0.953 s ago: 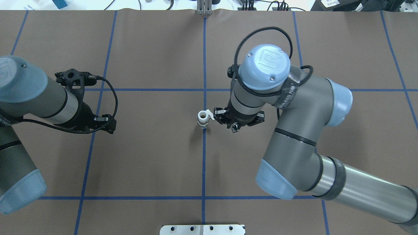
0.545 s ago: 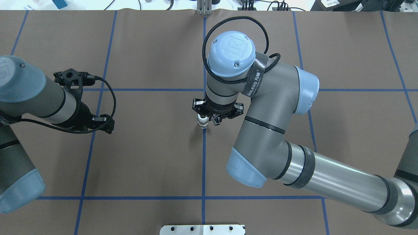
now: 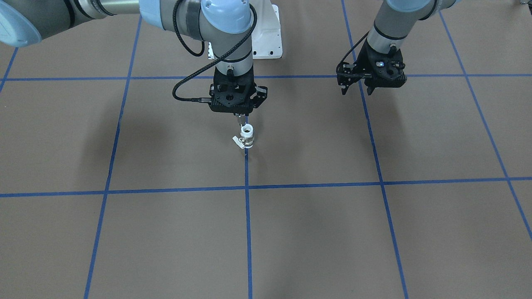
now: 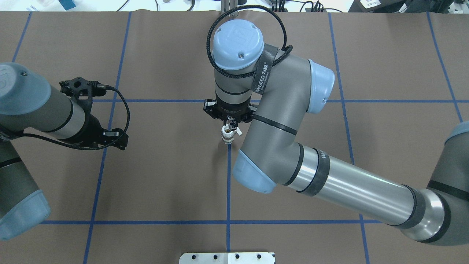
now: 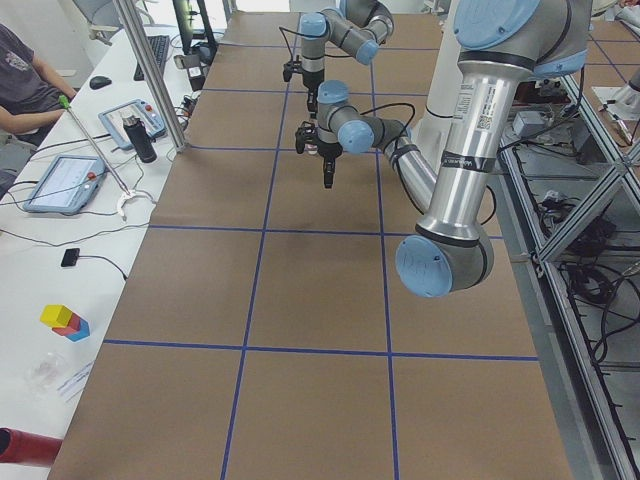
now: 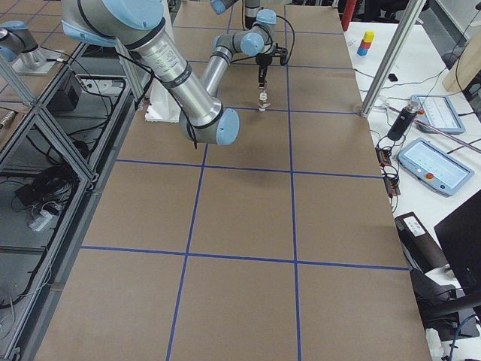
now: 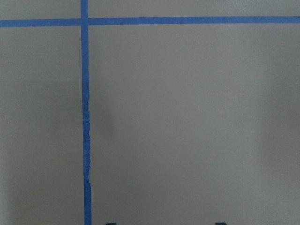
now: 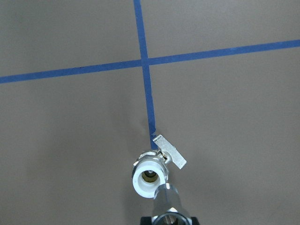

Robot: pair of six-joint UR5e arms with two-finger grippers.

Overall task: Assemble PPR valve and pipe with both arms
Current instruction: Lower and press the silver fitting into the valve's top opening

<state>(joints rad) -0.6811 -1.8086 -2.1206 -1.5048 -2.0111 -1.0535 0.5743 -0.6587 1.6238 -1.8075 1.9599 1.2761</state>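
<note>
Brown paper covers the table (image 4: 165, 183), and blue tape lines (image 4: 228, 190) cut it into big squares. Over on the left side, the left gripper (image 3: 376, 85) hangs a little way above the paper. It has nothing in it. In its own camera its two dark fingertips (image 7: 108, 223) sit far apart, so it is spread wide. In the middle of the table, the PPR valve (image 4: 228, 136) stands up straight on a blue line, with its round white hole facing up and its little flat handle (image 8: 169, 152) sticking out to one side. Right over it, the right gripper (image 3: 239, 115) points down and pinches the pipe (image 8: 166, 204). The low end of the pipe is at the rim of the white hole. I cannot tell if they touch. The big right arm (image 4: 351, 187) stretches off to the right.
</note>
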